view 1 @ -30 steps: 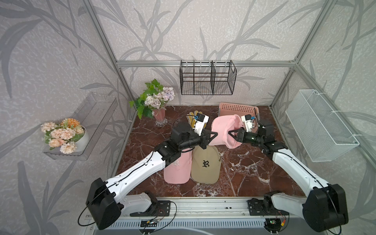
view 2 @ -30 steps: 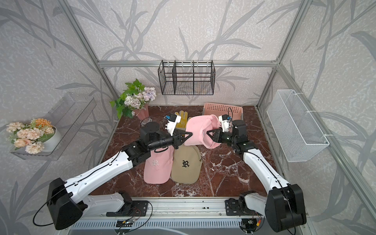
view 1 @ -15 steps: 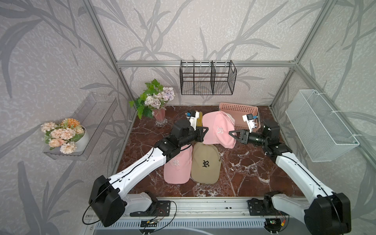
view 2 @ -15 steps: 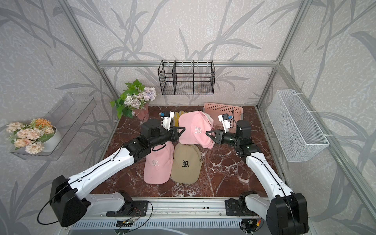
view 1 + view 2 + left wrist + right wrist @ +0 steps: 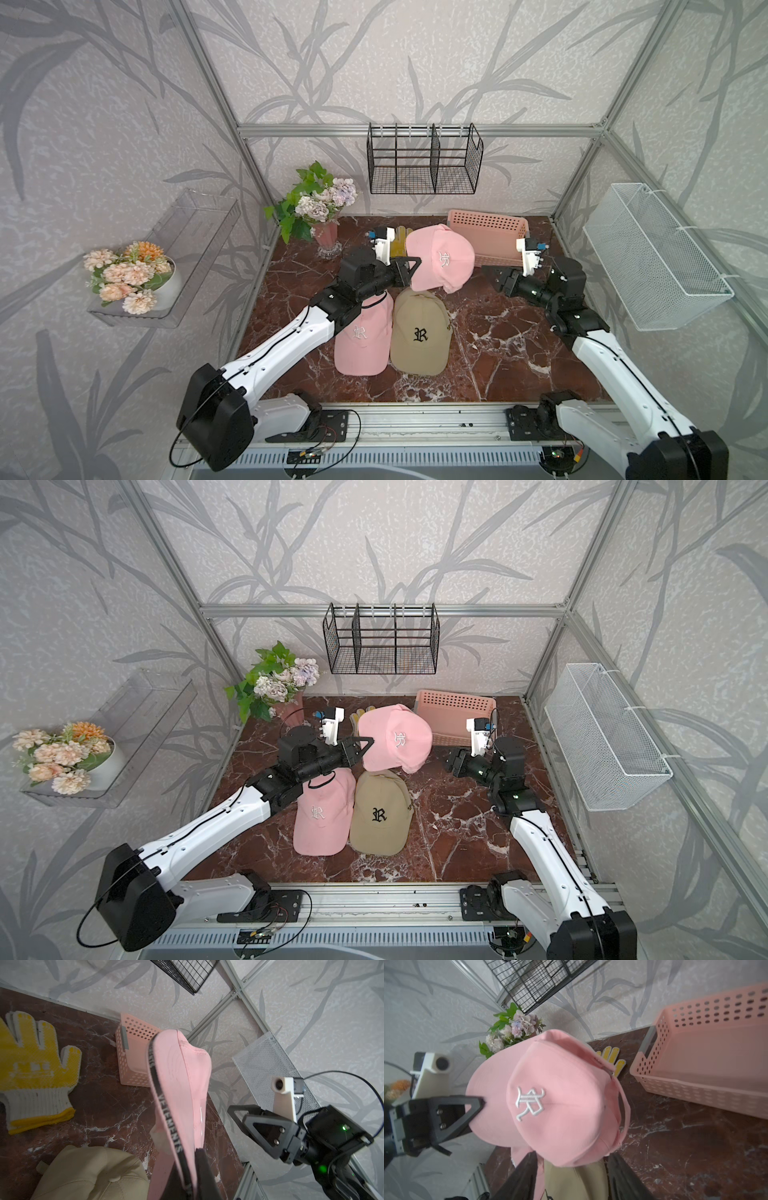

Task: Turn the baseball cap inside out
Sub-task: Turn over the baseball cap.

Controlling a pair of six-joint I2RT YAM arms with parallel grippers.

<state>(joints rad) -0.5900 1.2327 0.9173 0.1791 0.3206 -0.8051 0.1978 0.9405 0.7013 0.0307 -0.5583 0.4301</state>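
Brightness: both top views are bright and evenly lit by soft, diffuse light; the wrist views are dimmer and flatter.
Shadows: faint and soft-edged on the surface (image 5: pixel 498 332).
Glare: mild sheen on the marble; a small white glint on the pink cap (image 5: pixel 182 1088).
Blur: the right fingers (image 5: pixel 519 1178) are dark and out of focus at the edge of the picture.
Distortion: wide-angle, so the posts of the frame (image 5: pixel 415 130) splay outward.

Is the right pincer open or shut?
Open: right pincer has fingers apart in its wrist view, clear of the pink cap the left pincer grips.
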